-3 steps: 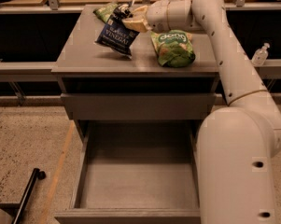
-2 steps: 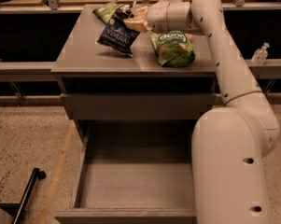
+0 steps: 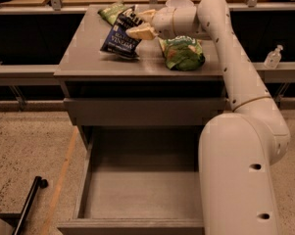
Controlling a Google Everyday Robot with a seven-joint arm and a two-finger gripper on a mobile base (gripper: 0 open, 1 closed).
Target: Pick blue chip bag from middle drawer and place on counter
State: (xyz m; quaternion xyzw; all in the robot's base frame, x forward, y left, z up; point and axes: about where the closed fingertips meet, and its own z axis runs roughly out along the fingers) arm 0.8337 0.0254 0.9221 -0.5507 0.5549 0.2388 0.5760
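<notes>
The gripper [image 3: 143,23] is seen above the counter [image 3: 88,62], toward its 12 o'clock edge, and is opening at the upper right edge of the blue chip bag [image 3: 118,39]. The bag is tilted, its black top band raised and its lower edge at or just above the counter surface. A green snack bag [image 3: 182,53] is laid at 3 o'clock of it, just beside, and a second green bag [image 3: 109,12] is partly hidden at 11 o'clock. At 6 o'clock of the counter, the middle drawer [image 3: 137,195] is pulled out below the shut upper drawer front [image 3: 142,111].
</notes>
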